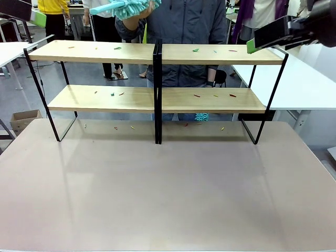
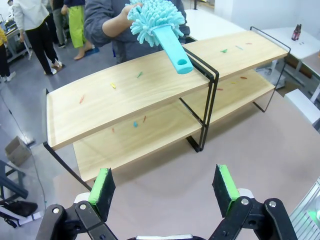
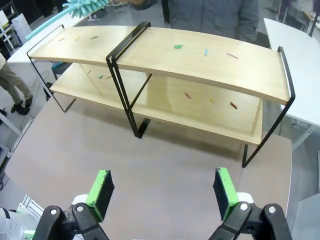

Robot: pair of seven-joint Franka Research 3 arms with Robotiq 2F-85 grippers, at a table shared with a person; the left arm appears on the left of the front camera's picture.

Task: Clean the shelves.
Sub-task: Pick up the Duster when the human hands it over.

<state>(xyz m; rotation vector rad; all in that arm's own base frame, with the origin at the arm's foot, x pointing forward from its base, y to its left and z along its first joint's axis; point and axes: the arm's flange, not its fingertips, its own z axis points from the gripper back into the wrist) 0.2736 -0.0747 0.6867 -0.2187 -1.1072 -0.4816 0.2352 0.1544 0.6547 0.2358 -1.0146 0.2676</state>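
Observation:
The shelves point(image 1: 136, 52) stand across the far half of the table, two light wooden boards in a black frame with a central post. Small coloured scraps point(image 1: 117, 48) lie on both boards. Behind the rack a person's hand point(image 2: 122, 17) holds a teal fluffy duster point(image 2: 157, 25) above the top board point(image 2: 115, 105), handle pointing towards me. My left gripper point(image 2: 164, 190) is open and empty, hovering over the table in front of the rack's left half. My right gripper point(image 3: 162, 190) is open and empty too, above the table facing the rack point(image 3: 250, 70); it hangs high at the right point(image 1: 268, 37).
The beige tabletop point(image 1: 168, 189) in front of the rack is bare, with a few scraps point(image 1: 116, 127) under the lower board. White side tables point(image 1: 294, 79) flank the rack. A cardboard box point(image 1: 23, 118) sits on the floor at left. Other people stand farther back.

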